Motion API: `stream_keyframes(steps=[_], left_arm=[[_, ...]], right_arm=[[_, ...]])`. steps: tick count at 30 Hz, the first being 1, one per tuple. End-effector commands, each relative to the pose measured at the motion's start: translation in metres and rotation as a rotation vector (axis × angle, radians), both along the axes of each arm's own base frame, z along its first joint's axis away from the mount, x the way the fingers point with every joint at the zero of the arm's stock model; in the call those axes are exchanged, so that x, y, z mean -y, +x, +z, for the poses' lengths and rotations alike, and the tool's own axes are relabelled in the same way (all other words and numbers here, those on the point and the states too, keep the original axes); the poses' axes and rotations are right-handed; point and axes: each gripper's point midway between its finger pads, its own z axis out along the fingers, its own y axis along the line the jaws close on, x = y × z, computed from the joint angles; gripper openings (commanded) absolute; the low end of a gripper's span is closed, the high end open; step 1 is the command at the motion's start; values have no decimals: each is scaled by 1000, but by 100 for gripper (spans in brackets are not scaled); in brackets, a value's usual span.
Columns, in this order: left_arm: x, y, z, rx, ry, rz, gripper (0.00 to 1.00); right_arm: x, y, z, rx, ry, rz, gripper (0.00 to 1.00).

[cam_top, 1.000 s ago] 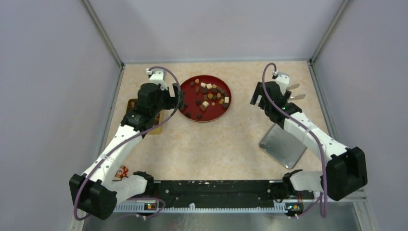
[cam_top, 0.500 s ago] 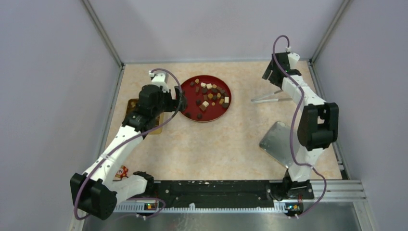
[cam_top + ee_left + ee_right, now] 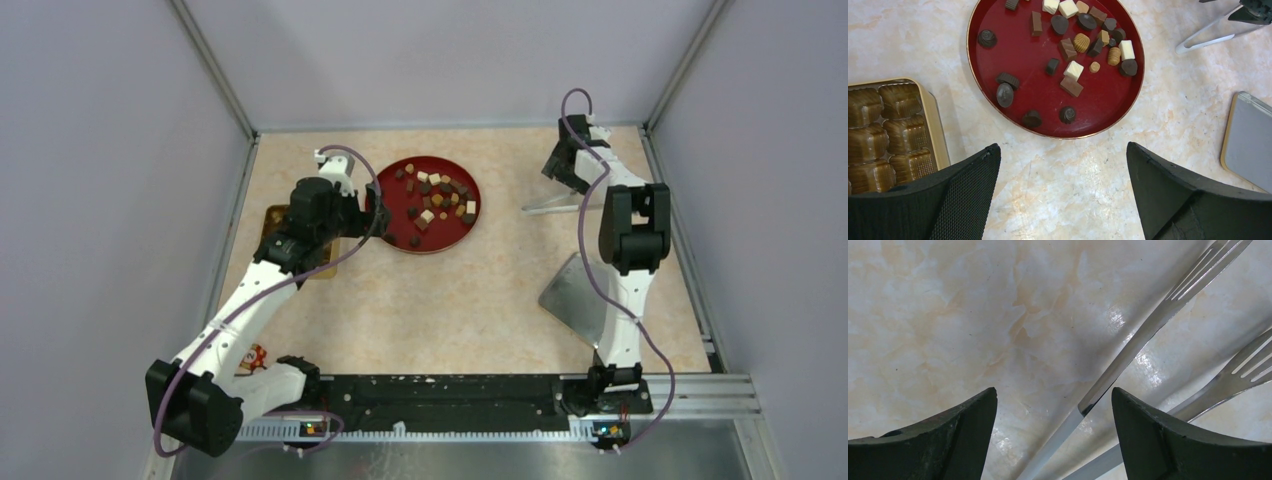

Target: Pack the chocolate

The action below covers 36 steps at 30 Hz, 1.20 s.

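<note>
The step in hand looks like fetching the tool. The right gripper point(image 3: 1053, 440) hangs low over the metal tongs point(image 3: 1128, 355), which lie flat on the marbled table point(image 3: 948, 315) at the far right, well to the right of the red round tray point(image 3: 1018, 50). Its jaws stand wide apart and grip nothing. One slotted arm of the tongs runs up between the fingers. The other passes by the right finger, and I cannot tell whether it lies inside the gap or under that finger.

The chocolates point(image 3: 1073, 70) are loose on the tray at the far middle of the table. Most are bunched toward its far right part, and a few dark ones are scattered by the near left rim. The gold box point(image 3: 888, 130) sits just left of the tray. Its moulded brown cups look unfilled, though the glossy liner makes that hard to be sure of.

The left gripper point(image 3: 1063, 200) hovers over bare table at the near edge of the tray, between box and tray, with its jaws fully spread and empty.

Packing proper does not seem to have begun. The next move probably calls for the right gripper to drop to the table and close across both tong arms, so that a squeeze can work them. The steel is thin, smooth and flat on the surface, so the fingers may skid off or pivot it.
</note>
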Motion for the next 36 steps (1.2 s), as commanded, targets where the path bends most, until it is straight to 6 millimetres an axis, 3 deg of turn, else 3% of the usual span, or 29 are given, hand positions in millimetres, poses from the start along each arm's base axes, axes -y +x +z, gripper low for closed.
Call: stream_keyframes(steps=[1, 5, 8, 11, 17, 20, 24, 29, 33, 36], left_arm=[[1, 2, 17, 45, -16, -6, 99], [0, 3, 17, 45, -15, 0, 99], [1, 3, 16, 37, -20, -1, 99], [2, 2, 16, 35, -22, -4, 99], [0, 3, 14, 28, -24, 9, 99], [2, 3, 14, 24, -29, 1, 99], [3, 3, 15, 27, -27, -4, 99], [-1, 9, 12, -5, -17, 37, 99], [2, 10, 10, -40, -9, 23, 99], [-13, 18, 16, -12, 59, 82, 99]], right_arm=[[4, 10, 8, 32, 18, -23, 83], [3, 9, -7, 13, 31, -21, 75], [0, 9, -15, 3, 50, -11, 56], [-3, 8, -16, 9, 60, 10, 30], [-8, 2, -14, 10, 72, 51, 1], [-12, -5, -14, 7, 70, 77, 0], [-20, -9, 2, 34, 49, 125, 0], [-41, -17, 46, 90, -5, 210, 0], [-70, -48, 80, 178, 45, 268, 0], [-104, -79, 100, 214, 102, 309, 0]])
